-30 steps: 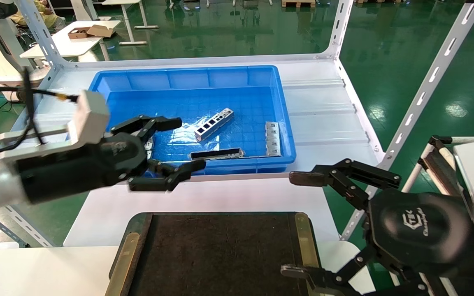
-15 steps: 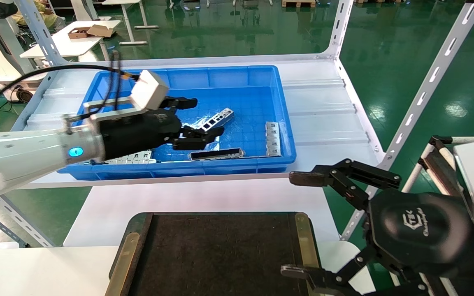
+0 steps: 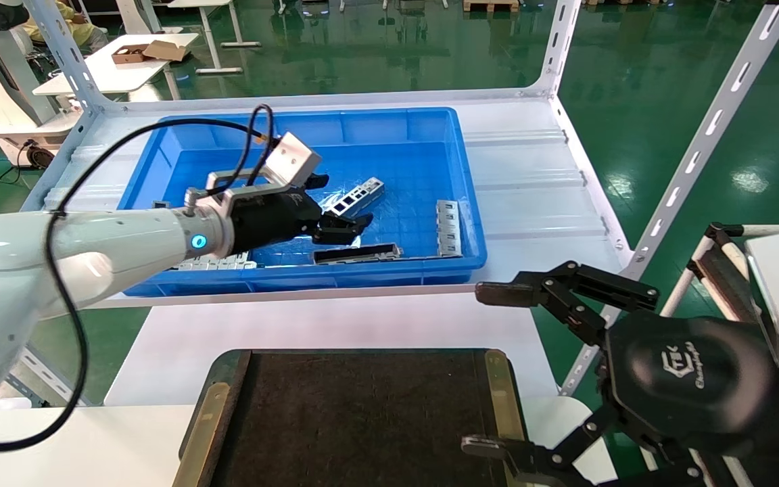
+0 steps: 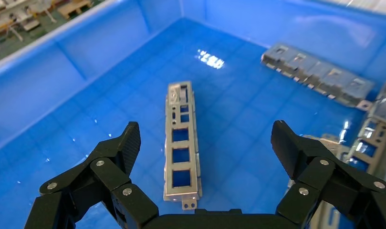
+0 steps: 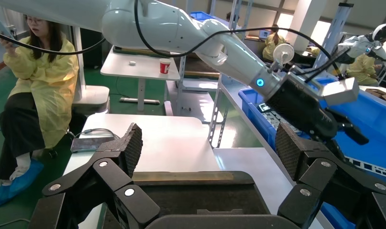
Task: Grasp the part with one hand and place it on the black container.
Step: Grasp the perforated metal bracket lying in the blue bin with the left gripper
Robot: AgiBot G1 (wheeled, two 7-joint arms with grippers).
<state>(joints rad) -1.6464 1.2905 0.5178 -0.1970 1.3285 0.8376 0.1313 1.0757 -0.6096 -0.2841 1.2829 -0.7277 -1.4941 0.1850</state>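
- Blue bin (image 3: 460, 177) on white shelf (image 3: 531, 176), hemmed by slotted uprights (image 3: 707, 135) at far corners; open white table strip (image 3: 362, 321) between bin's near wall and black container (image 3: 362, 419).
- Inside bin: bare blue floor both sides of the part (image 4: 182, 143), walls well apart from it in left wrist view.
- Bin contents: part lying flat mid-floor, angled, square cutouts up (image 3: 356, 196); dark bar (image 3: 357, 254) near front wall; grey plate (image 3: 448, 226) by right wall; more grey pieces (image 3: 217, 262) at front-left, partly hidden by arm.
- Left wrist view also picks up another grey strip (image 4: 317, 76) farther off, plus pieces at edge (image 4: 372, 143).
- Black container: flat, gold strips on L and R sides, dark surface bare; nearest the robot, well apart from the part.
- Left gripper (image 3: 335, 210) inside bin, over near end of the part; jaws spread wide, one finger (image 4: 119, 148) each side, gap to metal both sides, not touching, nothing held.
- Right gripper (image 3: 498, 368) parked beside container's right edge; jaws wide apart, holding nothing.
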